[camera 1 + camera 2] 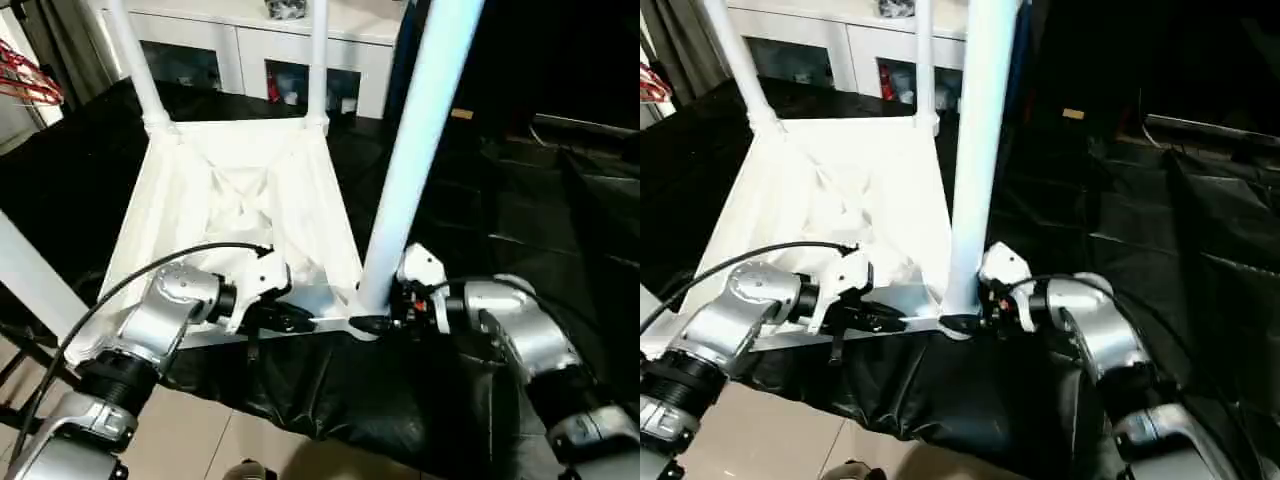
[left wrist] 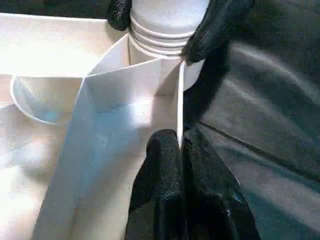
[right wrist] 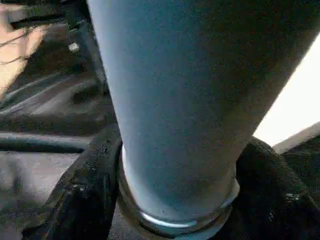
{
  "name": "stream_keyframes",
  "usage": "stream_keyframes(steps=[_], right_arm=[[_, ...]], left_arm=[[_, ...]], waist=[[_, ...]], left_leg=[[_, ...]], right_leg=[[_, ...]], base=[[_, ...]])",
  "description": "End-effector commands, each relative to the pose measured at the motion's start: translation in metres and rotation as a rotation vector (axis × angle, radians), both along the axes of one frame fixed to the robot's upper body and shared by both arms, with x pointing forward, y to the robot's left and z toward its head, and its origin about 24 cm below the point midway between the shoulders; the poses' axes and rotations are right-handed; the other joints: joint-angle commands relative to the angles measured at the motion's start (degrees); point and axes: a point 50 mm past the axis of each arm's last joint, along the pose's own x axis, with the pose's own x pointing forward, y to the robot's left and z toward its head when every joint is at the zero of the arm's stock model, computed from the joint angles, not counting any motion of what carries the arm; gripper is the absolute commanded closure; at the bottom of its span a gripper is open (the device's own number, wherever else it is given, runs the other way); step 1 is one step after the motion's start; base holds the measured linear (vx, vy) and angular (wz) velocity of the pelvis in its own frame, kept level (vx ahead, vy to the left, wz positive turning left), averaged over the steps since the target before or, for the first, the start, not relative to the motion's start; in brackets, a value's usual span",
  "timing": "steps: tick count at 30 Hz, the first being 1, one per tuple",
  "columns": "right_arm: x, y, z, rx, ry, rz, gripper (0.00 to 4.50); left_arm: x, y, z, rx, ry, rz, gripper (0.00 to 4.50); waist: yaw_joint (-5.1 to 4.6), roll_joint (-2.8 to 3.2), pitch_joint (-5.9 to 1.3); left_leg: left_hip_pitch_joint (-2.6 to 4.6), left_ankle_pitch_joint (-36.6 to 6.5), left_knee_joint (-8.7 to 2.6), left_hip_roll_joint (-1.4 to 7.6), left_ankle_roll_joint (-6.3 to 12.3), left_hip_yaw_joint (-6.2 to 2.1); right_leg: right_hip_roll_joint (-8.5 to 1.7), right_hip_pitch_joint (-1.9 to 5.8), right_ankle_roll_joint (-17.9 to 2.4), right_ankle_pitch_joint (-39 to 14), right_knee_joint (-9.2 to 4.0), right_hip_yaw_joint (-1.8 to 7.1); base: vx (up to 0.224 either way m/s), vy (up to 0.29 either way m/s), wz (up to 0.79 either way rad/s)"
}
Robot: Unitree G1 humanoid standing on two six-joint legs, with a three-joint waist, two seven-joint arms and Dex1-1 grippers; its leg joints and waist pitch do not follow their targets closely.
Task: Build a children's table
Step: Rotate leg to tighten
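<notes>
The white table top (image 1: 225, 150) lies upside down on black cloth, ribbed underside up. Two legs (image 1: 135, 60) (image 1: 318, 55) stand upright in its far corner sockets. A third leg (image 1: 415, 150) rises from the near right corner socket. My right gripper (image 1: 375, 322) is shut around this leg's base, its fingers (image 3: 85, 190) on both sides of the tube (image 3: 190, 100). My left gripper (image 1: 300, 320) is shut on the top's thin near rim (image 2: 180, 110), just left of that corner, fingers (image 2: 165, 165) pinching it. A white tube (image 1: 30, 275) crosses the left edge.
A white cabinet with glass doors (image 1: 250, 45) stands behind the work. Black cloth (image 1: 520, 200) covers the surface to the right. Red hangers (image 1: 30, 80) hang at far left. Tiled floor (image 1: 200, 440) lies below the near edge. A black cable (image 1: 150, 265) loops over my left forearm.
</notes>
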Motion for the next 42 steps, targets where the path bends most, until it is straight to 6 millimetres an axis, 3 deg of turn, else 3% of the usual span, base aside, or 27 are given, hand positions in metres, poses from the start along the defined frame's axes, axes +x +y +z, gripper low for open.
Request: stream_keyframes(steps=[1,3,4,6,8,12,13,15,16,17,23,32,42], right_arm=[[0.002,0.017,-0.006,0.026,-0.007,-0.066,1.76],[0.014,0.024,-0.012,0.025,-0.043,-0.269,1.76],[0.014,0.024,-0.012,0.025,-0.043,-0.269,1.76],[0.021,0.029,-0.016,0.029,-0.04,-0.413,1.77],[0.025,0.034,-0.018,0.028,-0.037,-0.506,1.77],[0.031,0.049,-0.017,0.042,-0.055,-0.612,1.77],[0.032,0.055,-0.016,0.062,-0.056,-0.616,1.77],[0.033,0.064,-0.011,0.1,-0.07,-0.591,1.77],[0.032,0.064,-0.011,0.106,-0.074,-0.585,1.21],[0.033,0.065,-0.009,0.121,-0.072,-0.584,1.07],[0.034,0.051,0.0,0.151,-0.085,-0.497,0.58],[0.023,0.016,0.014,0.123,-0.093,-0.179,0.58],[0.01,0.0,0.016,0.063,-0.04,0.007,0.73]], left_arm=[[0.011,-0.015,0.005,-0.036,-0.063,0.085,4.5],[0.021,-0.024,0.005,-0.043,-0.1,0.197,4.5],[0.021,-0.024,0.005,-0.043,-0.1,0.197,4.5],[0.027,-0.033,0.006,-0.051,-0.121,0.272,4.5],[0.031,-0.039,0.006,-0.061,-0.127,0.313,4.5],[0.034,-0.056,0.008,-0.065,-0.156,0.344,4.5],[0.034,-0.062,0.008,-0.063,-0.168,0.34,4.5],[0.031,-0.073,0.008,-0.074,-0.172,0.305,4.5],[0.03,-0.074,0.008,-0.077,-0.17,0.298,4.5],[0.03,-0.075,0.008,-0.078,-0.172,0.287,4.5],[0.021,-0.06,0.008,-0.085,-0.154,0.165,4.5],[0.01,-0.029,0.009,-0.062,-0.112,0.03,4.5],[0.004,-0.013,0.013,-0.061,-0.075,-0.047,4.5]], waist=[[-0.36,-0.53,-3.75],[-0.74,-0.48,-3.58],[-1.15,-0.57,-3.45],[-1.51,-0.73,-3.41],[-1.89,-0.35,-3.41],[-2.14,-0.11,-3.5],[-2.05,-0.16,-3.61],[-1.97,-0.12,-3.66],[-1.81,-0.11,-3.76],[-1.76,0.16,-3.78],[-1.66,0.06,-4.07],[-1.13,0.12,-4.23],[-0.49,0.07,-4.03]], left_leg=[[1.65,-16.43,-4.6,3.41,0.04,-1.54],[1.88,-18.86,-4.71,3.26,-1.56,-1.86],[2.0,-20.34,-4.75,3.11,-2.22,-1.91],[1.9,-21.11,-4.79,3.06,-2.41,-2.14],[2.16,-22.44,-4.75,3.01,-2.64,-2.25],[2.09,-23.29,-4.92,3.02,-2.83,-2.33],[1.96,-23.02,-4.96,3.04,-2.68,-2.32],[1.98,-22.44,-4.9,3.04,-2.32,-2.14],[1.93,-21.48,-4.88,3.05,-1.92,-2.08],[1.84,-21.05,-4.93,3.07,-1.83,-2.09],[1.38,-17.47,-4.73,3.03,-0.16,-1.76],[1.26,-12.9,-4.28,3.38,2.69,-1.44],[1.58,-15.6,-4.47,3.51,1.26,-1.39]], right_leg=[[-3.8,1.94,-12.19,-18.15,-3.94,2.56],[-4.07,1.67,-10.47,-23.94,-4.58,2.52],[-4.02,1.44,-9.69,-26.41,-4.98,2.44],[-4.1,1.53,-8.51,-28.68,-5.26,2.32],[-4.08,1.22,-7.93,-30.29,-5.51,2.26],[-3.9,1.01,-7.38,-29.03,-5.71,2.27],[-3.94,1.25,-7.6,-27.59,-5.55,2.27],[-3.87,1.18,-8.06,-25.42,-5.46,2.42],[-3.84,1.32,-8.5,-23.73,-5.24,2.46],[-3.81,1.42,-8.8,-22.63,-5.09,2.51],[-3.73,2.05,-10.78,-16.45,-4.32,2.52],[-3.43,2.43,-13.62,-9.55,-3.2,2.31],[-3.55,2.17,-13.51,-14.1,-3.58,2.42]], base=[[0.0,0.0,0.0],[0.0,0.0,0.0],[0.0,0.0,0.0],[0.0,0.0,0.0],[0.0,0.0,0.0],[0.0,0.0,0.0],[0.0,0.0,0.0],[0.0,0.0,0.0],[0.0,0.0,0.0],[0.0,0.0,0.0],[0.0,0.0,0.0],[0.0,0.0,0.0],[0.0,0.0,0.0]])
